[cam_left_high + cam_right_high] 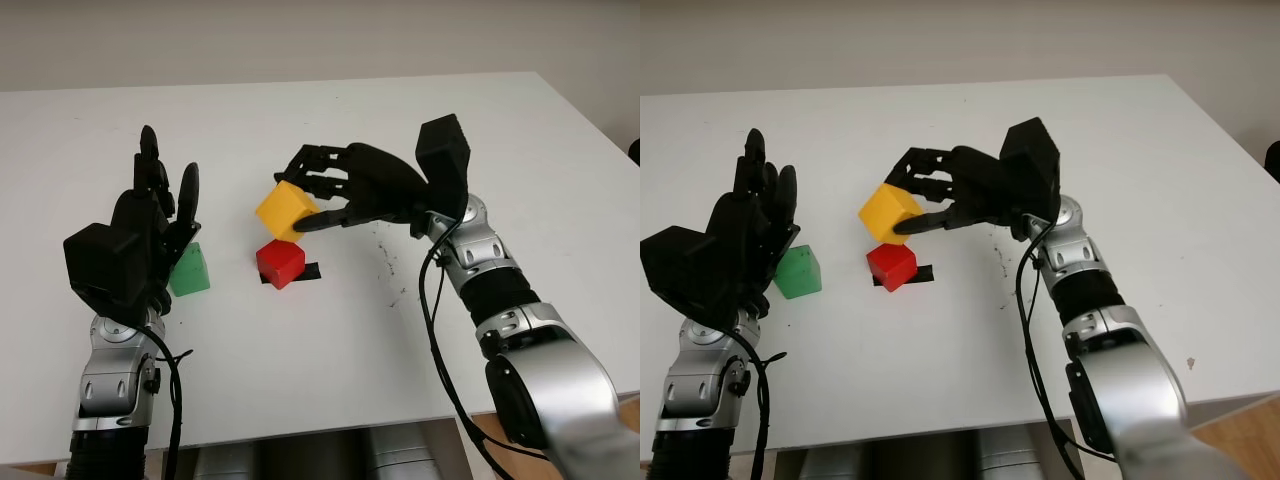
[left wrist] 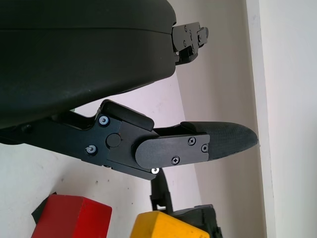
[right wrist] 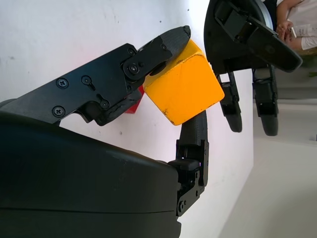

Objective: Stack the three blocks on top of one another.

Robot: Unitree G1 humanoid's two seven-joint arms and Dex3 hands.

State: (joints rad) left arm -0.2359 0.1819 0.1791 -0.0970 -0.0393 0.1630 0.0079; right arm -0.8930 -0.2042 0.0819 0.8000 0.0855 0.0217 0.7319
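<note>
- The right hand (image 1: 330, 195) grips the yellow block (image 1: 287, 210), thumb under one face and fingers curled over the opposite side; the right wrist view shows the same block (image 3: 184, 89) pinched between the fingertips.
- The yellow block is lifted clear of the bench (image 1: 420, 120), tilted, and hangs just above and slightly behind the red block (image 1: 280, 263), not touching it.
- The red block, taken as the landmark, sits on the bench on top of a small black mark (image 1: 305, 272) that sticks out on its right side.
- The green block (image 1: 189, 271) lies on the bench to the left of the red block, near it but apart.
- The left hand (image 1: 150, 215) is open and holds nothing; it is raised left of the red block, just beside and partly in front of the green block.
- In the left wrist view the red block (image 2: 74, 217) and the yellow block (image 2: 166, 225) appear side by side beyond a finger (image 2: 198, 144) of the left hand.
</note>
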